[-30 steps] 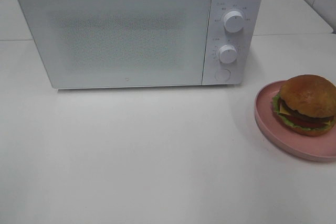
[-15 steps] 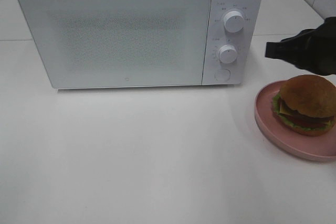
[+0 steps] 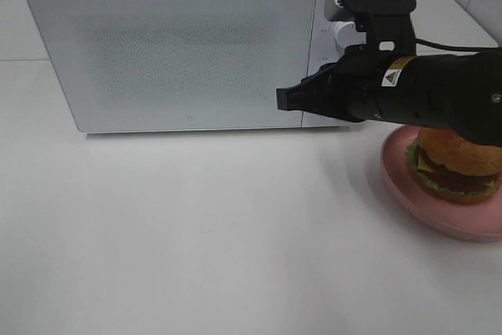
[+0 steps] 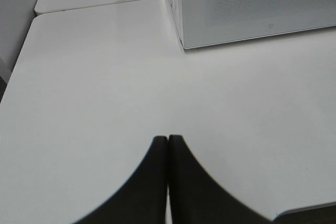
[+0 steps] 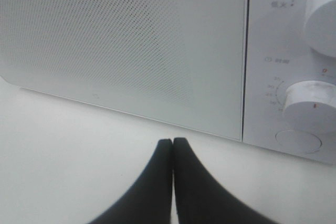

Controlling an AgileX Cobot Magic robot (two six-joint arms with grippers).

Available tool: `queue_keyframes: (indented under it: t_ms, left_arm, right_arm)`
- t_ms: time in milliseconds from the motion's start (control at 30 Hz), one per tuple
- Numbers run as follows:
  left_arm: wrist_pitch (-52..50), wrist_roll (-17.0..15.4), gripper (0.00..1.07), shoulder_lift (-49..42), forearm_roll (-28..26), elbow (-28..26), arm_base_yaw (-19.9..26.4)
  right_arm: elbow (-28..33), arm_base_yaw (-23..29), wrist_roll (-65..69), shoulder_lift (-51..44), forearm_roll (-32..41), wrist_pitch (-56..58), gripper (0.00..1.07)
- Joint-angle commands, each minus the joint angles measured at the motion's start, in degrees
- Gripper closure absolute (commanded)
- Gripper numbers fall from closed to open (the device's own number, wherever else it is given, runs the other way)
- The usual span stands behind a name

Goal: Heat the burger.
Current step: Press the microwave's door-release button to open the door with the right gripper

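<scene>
My right gripper [image 3: 284,100] is fully closed, fingertips pressed together with nothing between them. It hangs in front of the lower right corner of the shut door of the white microwave [image 3: 172,52], near the seam with the control panel, where the lower knob [image 5: 310,103] and the round button [image 5: 297,141] sit. My left gripper [image 4: 168,139] is likewise closed and empty, above the white table [image 4: 94,87] off the microwave's left front corner. The burger [image 3: 459,166] rests on the pink plate [image 3: 423,213] to the right of the microwave, partly hidden behind my right arm [image 3: 439,92].
</scene>
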Motion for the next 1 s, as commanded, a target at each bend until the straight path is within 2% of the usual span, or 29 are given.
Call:
queue_keyframes:
  t_ms: [33,600,1000]
  left_arm:
    - [-0.9,-0.1,1.06,-1.3,-0.2,0.2,0.3]
    - [-0.9,-0.1,1.06,-1.3,-0.2,0.2,0.3]
    - [-0.9,-0.1,1.06,-1.3,-0.2,0.2,0.3]
  right_arm:
    - [-1.0,0.2,1.8,1.5,-0.3,-1.6,1.07]
    - [-0.7,0.2,6.5,4.9,-0.3,-3.3,1.07]
    - [-0.8,0.2,29.2,13.5,-0.3,-11.4,1.07]
